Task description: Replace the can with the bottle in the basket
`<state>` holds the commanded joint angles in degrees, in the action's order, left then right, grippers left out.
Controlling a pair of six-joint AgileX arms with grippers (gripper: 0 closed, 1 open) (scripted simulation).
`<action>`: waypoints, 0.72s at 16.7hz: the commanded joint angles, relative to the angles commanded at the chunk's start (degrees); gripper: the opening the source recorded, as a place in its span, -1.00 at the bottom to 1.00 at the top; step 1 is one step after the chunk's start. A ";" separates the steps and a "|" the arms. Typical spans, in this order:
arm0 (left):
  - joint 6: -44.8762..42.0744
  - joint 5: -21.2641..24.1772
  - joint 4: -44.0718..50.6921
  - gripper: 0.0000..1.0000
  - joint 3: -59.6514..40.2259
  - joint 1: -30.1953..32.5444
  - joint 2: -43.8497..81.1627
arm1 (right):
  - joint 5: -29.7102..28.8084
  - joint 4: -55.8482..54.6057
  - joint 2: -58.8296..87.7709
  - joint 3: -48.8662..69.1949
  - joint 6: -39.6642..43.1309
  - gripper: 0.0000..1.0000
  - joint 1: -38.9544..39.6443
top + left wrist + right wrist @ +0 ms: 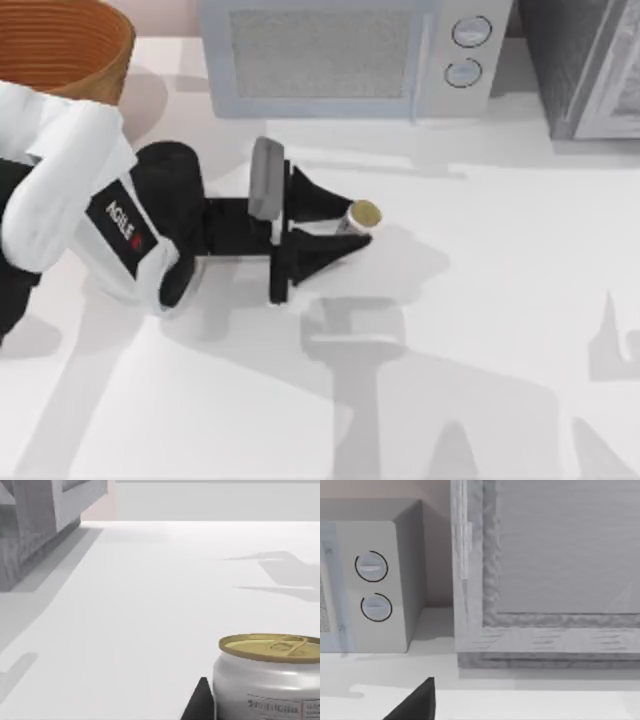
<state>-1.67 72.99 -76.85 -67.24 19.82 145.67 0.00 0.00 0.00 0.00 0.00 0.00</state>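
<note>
Top view: the left arm reaches from the left side across the white tabletop [500, 300], its black end effector [352, 228] pointing toward the right. The can [362, 214] is tilted near the middle of the tabletop, its dull gold top leaning to the right, between the two black fingers [325, 197]; the jaws are set narrowly about it, one finger on each side, though whether they press against its wall cannot be told. The basket [90, 60], with its ribbed orange-brown inside, sits at the far left corner, well apart from the can. A grey microwave [345, 55] with two round knobs stands along the far edge, and a grey cabinet [590, 65] just to its right. Left wrist view: the can [267, 680] appears close up, tilted, with its pull tab on the gold lid and small print on its white wall; a black fingertip [199, 702] lies just beside it. Right wrist view: the microwave [380, 580] and the cabinet [550, 570] stand side by side at the tabletop's rear, with a black fingertip [417, 702] of the right end effector in the foreground; whether its jaws are wide or narrow cannot be told.
</note>
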 joint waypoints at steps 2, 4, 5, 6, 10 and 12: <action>0.00 0.00 0.00 -0.40 0.00 0.00 0.00 | 0.00 0.00 0.00 0.00 0.00 1.00 0.00; 0.00 0.00 0.00 -0.10 0.00 0.00 0.00 | 0.00 0.00 0.00 0.00 0.00 1.00 0.00; 0.00 0.00 0.00 0.06 0.00 0.00 0.00 | 0.00 0.00 0.00 0.00 0.00 1.00 0.00; 0.00 0.00 0.00 0.21 0.00 0.00 0.00 | 0.00 0.00 0.00 0.00 0.00 1.00 0.00; 0.00 0.00 0.00 0.81 0.00 0.00 0.00 | 0.00 0.00 0.00 0.00 0.00 1.00 0.00; 0.00 0.00 0.00 1.00 0.00 0.00 0.00 | 0.00 0.00 0.00 0.00 0.00 1.00 0.00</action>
<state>-1.67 72.99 -76.85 -67.24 19.82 145.67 0.00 0.00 0.00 0.00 0.00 0.00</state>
